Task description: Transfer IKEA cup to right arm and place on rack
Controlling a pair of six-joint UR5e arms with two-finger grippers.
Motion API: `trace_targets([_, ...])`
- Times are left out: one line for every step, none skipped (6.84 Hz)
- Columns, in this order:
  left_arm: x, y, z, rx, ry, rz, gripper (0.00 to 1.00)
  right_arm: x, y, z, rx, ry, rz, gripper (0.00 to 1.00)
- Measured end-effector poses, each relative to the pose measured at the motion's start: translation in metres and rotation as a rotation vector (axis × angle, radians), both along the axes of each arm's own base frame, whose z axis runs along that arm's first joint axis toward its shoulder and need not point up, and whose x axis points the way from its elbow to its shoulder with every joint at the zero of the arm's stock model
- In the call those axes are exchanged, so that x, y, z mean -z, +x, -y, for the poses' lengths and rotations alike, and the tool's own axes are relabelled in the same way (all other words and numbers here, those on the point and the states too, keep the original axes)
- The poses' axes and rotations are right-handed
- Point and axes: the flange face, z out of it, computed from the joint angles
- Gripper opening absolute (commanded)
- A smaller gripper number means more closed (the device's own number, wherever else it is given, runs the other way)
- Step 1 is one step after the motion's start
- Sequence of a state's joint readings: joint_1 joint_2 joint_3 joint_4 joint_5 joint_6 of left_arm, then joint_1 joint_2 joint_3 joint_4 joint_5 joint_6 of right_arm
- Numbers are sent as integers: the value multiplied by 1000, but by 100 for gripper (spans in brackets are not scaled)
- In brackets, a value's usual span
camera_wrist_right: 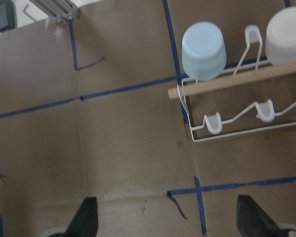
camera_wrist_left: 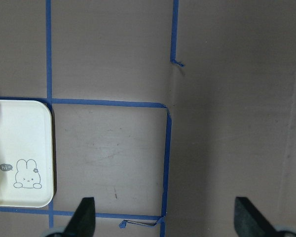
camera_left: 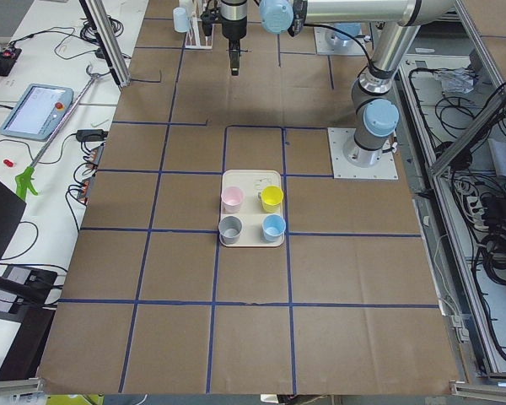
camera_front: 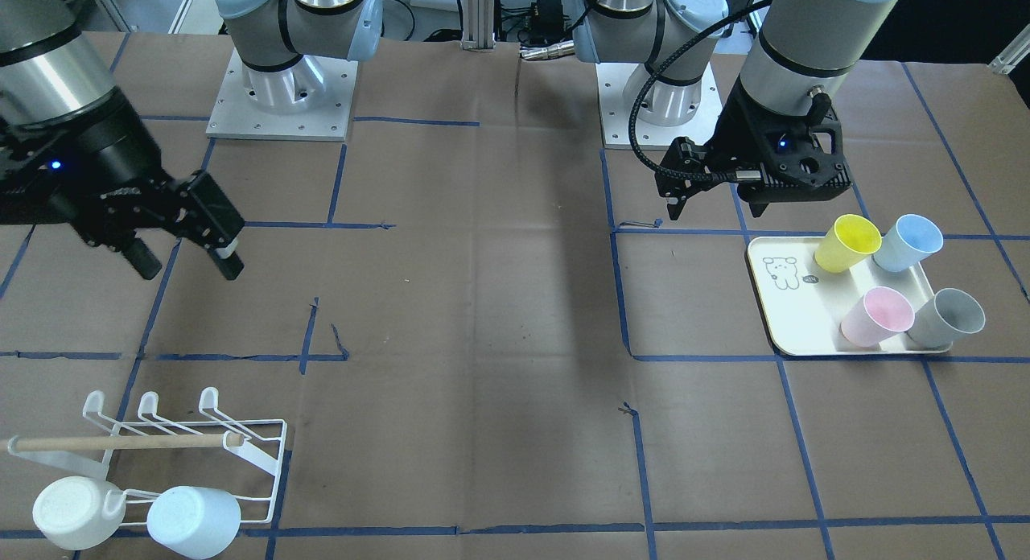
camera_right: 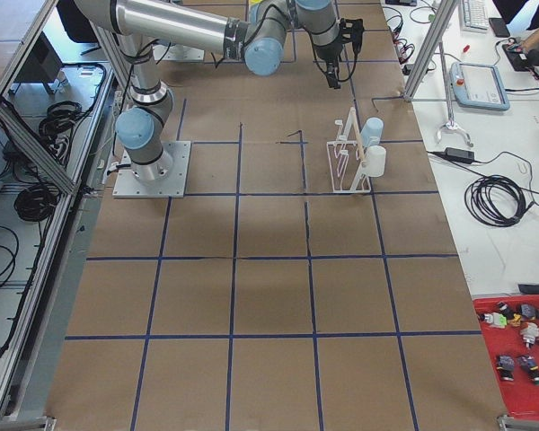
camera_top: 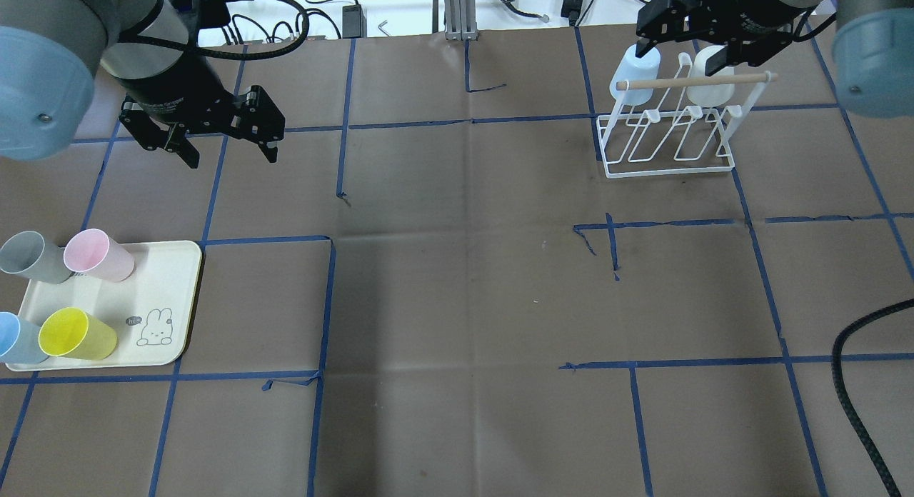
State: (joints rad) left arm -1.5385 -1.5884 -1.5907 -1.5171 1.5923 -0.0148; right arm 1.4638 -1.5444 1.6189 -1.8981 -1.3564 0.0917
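Four cups stand mouth-up on the cream tray [camera_front: 793, 327] at the robot's left end of the tabletop [camera_front: 483, 343]. The yellow cup [camera_front: 846, 242] and blue cup [camera_front: 908, 242] are nearer the robot, the pink cup [camera_front: 877, 315] and grey cup [camera_front: 949, 317] farther out. The left tool [camera_top: 228, 151] hangs above bare tabletop near the tray, jaws spread wide with nothing between them. Its own wrist camera catches only the tray's rabbit-drawn corner and slivers of yellow and pink at the frame edge, while the front-facing and overhead views show all four cups. At the other end, the white wire rack [camera_top: 671, 170] carries a pale-blue cup [camera_wrist_right: 203, 51] and a white cup [camera_wrist_right: 286, 29], both mouth-down on prongs of the row farther from the robot. The right tool [camera_front: 187, 262] hovers near the rack, likewise wide open and empty. In the overhead view that tool partly covers the two racked cups; the right wrist camera shows their bases plainly, just past the wooden handle [camera_wrist_right: 237, 84].
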Motion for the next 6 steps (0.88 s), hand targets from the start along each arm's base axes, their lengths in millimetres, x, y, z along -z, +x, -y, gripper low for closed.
trace_targets([0,0,0,0,1,0,99,-9,21,-29,-17,89,-53,100])
trace_targets([0,0,0,0,1,0,99,-17,37,-58,-39,159,-85,100])
trace_targets([0,0,0,0,1,0,99,-25,49,-82,-58,192,-106,100])
trace_targets([0,0,0,0,1,0,99,-31,54,-97,-75,200,-136,100])
trace_targets([0,0,0,0,1,0,99,-29,55,-103,-85,208,-162,100])
trace_targets([0,0,0,0,1,0,99,-23,55,-104,-92,221,-174,100])
